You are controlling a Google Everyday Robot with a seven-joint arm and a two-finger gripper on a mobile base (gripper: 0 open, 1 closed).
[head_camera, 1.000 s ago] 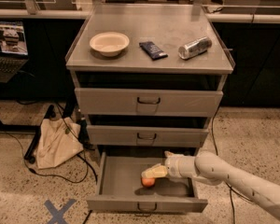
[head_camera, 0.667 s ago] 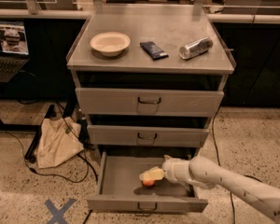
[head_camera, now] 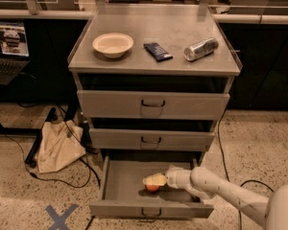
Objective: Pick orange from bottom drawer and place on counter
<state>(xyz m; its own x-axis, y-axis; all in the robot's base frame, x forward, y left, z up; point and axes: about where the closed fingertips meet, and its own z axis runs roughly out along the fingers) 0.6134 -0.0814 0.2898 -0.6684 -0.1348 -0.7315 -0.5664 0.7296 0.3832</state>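
Reaching into open bottom drawer (head_camera: 122, 183): end effector (head_camera: 155, 180) sits on top of orange (head_camera: 152, 188), near the drawer's middle. Cannot tell if clamped. Orange not lifted. Left: grasp, raise, place on tabletop (head_camera: 153, 32).

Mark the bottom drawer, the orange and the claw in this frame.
bottom drawer (head_camera: 122, 183): camera view, on its bare floor.
orange (head_camera: 152, 188): camera view, on its visible lower part, in the bottom drawer.
claw (head_camera: 155, 180): camera view, on its pale tip, just over the orange inside the bottom drawer.
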